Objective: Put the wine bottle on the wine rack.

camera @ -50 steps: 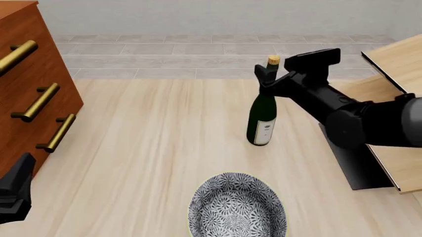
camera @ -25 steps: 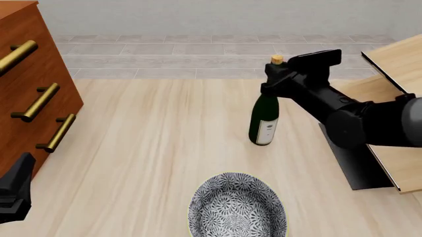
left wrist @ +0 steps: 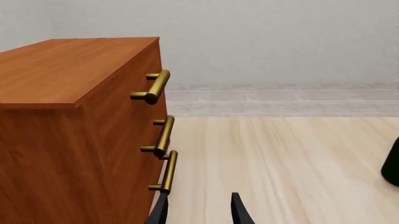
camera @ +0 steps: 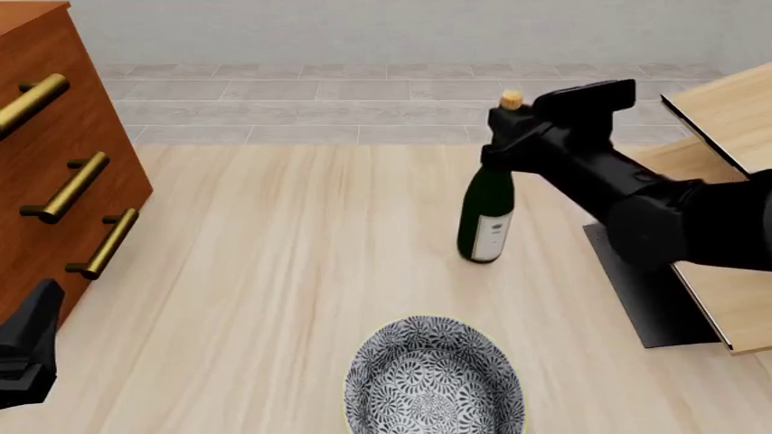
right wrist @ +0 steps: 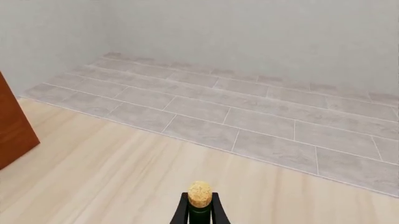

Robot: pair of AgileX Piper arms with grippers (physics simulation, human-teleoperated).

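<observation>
The dark green wine bottle [camera: 486, 217] with its white label and tan cork stands nearly upright in the middle of the table. My right gripper [camera: 504, 145] is shut on its neck just under the cork. In the right wrist view the cork of the wine bottle [right wrist: 199, 193] shows between the two fingers [right wrist: 181, 213] of the right gripper [right wrist: 199, 215]. The pale-wood wine rack [camera: 728, 113] with its black base stands right of the bottle. My left gripper [camera: 24, 353] rests at the near left; in its own view the left gripper [left wrist: 199, 214] is open and holds nothing.
A reddish-brown drawer cabinet [camera: 49, 172] with brass handles fills the left side. A patterned black-and-white bowl [camera: 435, 380] sits at the table's near edge, in front of the bottle. A dark sliver of the bottle [left wrist: 393, 163] shows at the left wrist view's edge.
My right gripper closed onto the bottle's neck and has drawn it slightly up and to the right. The left arm has stayed put.
</observation>
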